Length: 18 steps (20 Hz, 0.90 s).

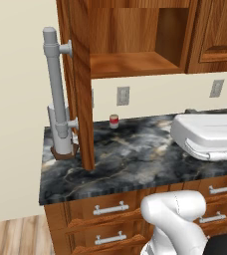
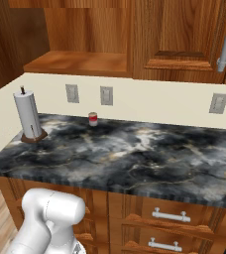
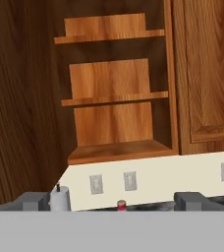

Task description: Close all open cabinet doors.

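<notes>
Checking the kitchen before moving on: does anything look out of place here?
Yes: one upper cabinet door stands swung open over the counter, baring empty shelves. Its neighbour is shut.

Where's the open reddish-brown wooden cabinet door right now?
The open cabinet door swings out edge-on at the left of the left base view, beside the paper towel roll, over the dark marble counter.

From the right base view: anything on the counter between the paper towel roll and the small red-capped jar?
No. In the right base view, bare marble counter lies between the paper towel roll and the jar; a wall outlet sits on the backsplash above.
</notes>
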Motion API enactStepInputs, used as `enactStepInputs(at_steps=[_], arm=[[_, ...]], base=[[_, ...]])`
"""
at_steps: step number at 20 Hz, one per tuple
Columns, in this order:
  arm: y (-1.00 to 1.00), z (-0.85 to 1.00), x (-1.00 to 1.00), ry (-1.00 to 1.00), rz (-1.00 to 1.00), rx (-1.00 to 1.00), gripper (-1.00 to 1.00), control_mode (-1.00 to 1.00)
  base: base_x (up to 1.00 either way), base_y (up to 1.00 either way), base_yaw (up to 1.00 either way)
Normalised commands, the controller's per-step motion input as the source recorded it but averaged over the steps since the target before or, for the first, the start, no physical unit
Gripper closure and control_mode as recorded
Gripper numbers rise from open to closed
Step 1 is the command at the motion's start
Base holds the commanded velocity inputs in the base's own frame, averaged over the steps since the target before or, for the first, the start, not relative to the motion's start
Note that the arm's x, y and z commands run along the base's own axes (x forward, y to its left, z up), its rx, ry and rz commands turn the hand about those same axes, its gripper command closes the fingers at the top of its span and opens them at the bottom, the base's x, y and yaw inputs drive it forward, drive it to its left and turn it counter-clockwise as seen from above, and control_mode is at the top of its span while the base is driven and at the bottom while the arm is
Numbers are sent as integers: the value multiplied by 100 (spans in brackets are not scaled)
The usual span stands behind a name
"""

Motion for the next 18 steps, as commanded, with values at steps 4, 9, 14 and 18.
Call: enactStepInputs(at_steps=[4, 9, 14, 18], arm=[[26, 0, 0, 0, 0, 0, -100, -100], [33, 0, 0, 0, 0, 0, -100, -100], [42, 0, 1, 0, 0, 0, -100, -100], [36, 0, 0, 0, -5, 0, -100, -100]], base=[[0, 0, 0], [0, 0, 0], [0, 0, 0], [0, 0, 0]])
